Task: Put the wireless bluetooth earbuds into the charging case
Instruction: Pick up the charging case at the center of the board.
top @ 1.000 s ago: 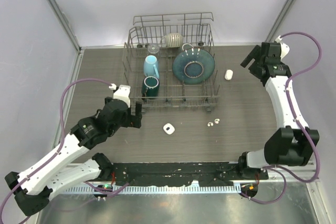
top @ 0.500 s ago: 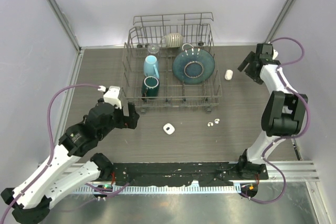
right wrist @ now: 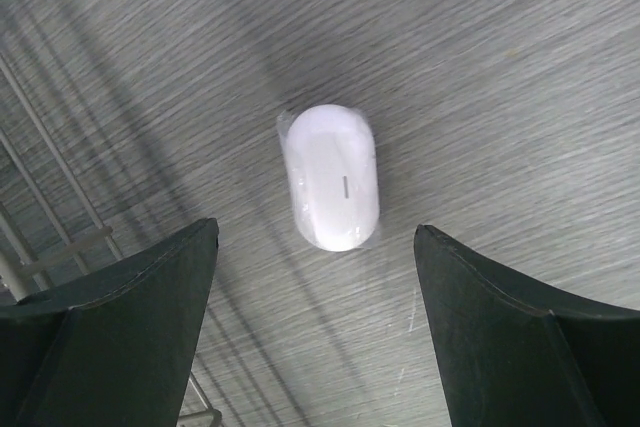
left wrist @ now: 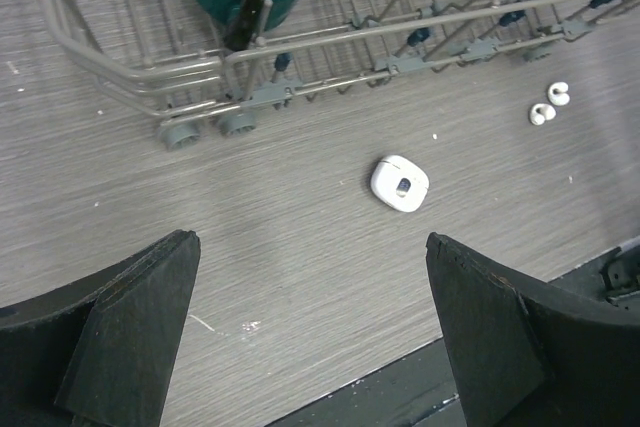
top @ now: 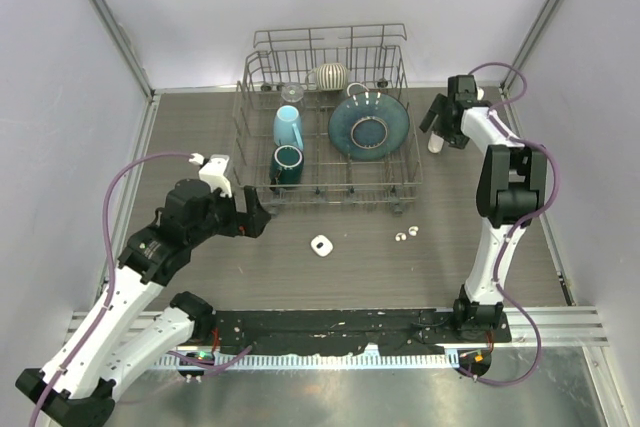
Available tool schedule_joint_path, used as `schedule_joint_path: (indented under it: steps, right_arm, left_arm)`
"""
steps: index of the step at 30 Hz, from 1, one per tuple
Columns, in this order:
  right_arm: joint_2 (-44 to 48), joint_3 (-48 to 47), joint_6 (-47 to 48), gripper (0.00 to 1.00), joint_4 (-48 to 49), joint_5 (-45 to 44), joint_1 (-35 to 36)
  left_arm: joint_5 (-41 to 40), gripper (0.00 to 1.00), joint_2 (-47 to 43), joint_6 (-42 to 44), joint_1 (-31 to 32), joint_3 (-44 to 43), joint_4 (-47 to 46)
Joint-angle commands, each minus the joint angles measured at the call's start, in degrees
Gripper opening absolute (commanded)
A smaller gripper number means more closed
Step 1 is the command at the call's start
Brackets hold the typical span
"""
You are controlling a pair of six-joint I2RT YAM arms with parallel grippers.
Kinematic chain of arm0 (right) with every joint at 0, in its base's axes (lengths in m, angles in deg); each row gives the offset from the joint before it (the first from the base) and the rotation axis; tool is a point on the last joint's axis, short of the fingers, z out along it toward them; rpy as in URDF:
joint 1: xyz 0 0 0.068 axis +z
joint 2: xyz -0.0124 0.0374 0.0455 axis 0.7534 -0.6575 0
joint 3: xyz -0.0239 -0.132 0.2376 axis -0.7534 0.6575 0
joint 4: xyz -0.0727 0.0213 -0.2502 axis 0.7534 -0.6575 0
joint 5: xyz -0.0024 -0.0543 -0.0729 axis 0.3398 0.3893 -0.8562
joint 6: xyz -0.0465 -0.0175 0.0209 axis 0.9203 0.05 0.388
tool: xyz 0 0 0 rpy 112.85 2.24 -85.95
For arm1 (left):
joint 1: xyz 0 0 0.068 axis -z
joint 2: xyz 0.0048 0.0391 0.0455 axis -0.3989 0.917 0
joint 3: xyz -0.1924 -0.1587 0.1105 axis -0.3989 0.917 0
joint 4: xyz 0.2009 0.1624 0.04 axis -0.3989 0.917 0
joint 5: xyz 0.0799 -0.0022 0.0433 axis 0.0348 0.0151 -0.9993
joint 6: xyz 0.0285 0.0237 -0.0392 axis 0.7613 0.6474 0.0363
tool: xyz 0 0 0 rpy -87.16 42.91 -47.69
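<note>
Two tiny white earbuds (top: 405, 235) lie side by side on the table in front of the rack's right corner, and appear at the upper right of the left wrist view (left wrist: 546, 105). A small white charging case (top: 321, 245) with a dark mark (left wrist: 400, 183) lies to their left. A second, closed white case (top: 435, 144) lies right of the rack (right wrist: 332, 190). My right gripper (top: 443, 125) hovers over it, open (right wrist: 315, 230), the case just ahead of its fingertips and untouched. My left gripper (top: 255, 219) is open and empty (left wrist: 310, 242), left of the first case.
A wire dish rack (top: 241, 97) stands at the back centre with a light blue cup (top: 288, 127), a teal mug (top: 287, 164) and a dark teal plate (top: 369, 125). Its front rail and feet (left wrist: 200, 87) fill the top of the left wrist view. White walls enclose the table.
The right arm has swung left from the back right corner until its gripper is over the closed case, its jaws narrowing slightly. The left arm has shifted a little, its gripper still near the rack's front left corner.
</note>
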Motion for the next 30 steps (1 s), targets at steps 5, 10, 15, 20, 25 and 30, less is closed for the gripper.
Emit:
schedule_joint_path:
  steps: [5, 10, 15, 20, 25, 30]
  right_arm:
    - [-2.33, -2.41, 1.24, 0.84, 0.56, -4.29, 0.57]
    - [-4.96, -4.87, -0.33, 0.66, -1.36, -2.71, 0.57]
    - [-6.28, -5.31, -3.77, 0.61, -1.37, -3.59, 0.49]
    - [-8.13, -6.71, -5.44, 0.67, -2.33, -5.42, 0.57]
    - [-6.64, -3.56, -9.30, 0.48, -2.51, -8.06, 0.40]
    - [-1.46, 5.74, -18.86, 0.33, 0.47, -8.42, 0.57]
  left_arm:
    - [3.51, 1.00, -1.38, 0.63, -0.40, -0.44, -3.47]
    - [2.37, 1.00, -2.70, 0.37, -0.40, -0.09, -3.38]
    - [1.74, 1.00, -3.49, 0.02, -0.40, 0.26, -3.21]
    - [1.92, 1.00, -4.02, -0.16, -0.32, 0.61, -3.29]
    - [1.92, 1.00, -4.19, -0.25, -0.32, 0.70, -3.29]
    - [1.75, 1.00, -4.46, -0.42, -0.40, 0.88, -3.38]
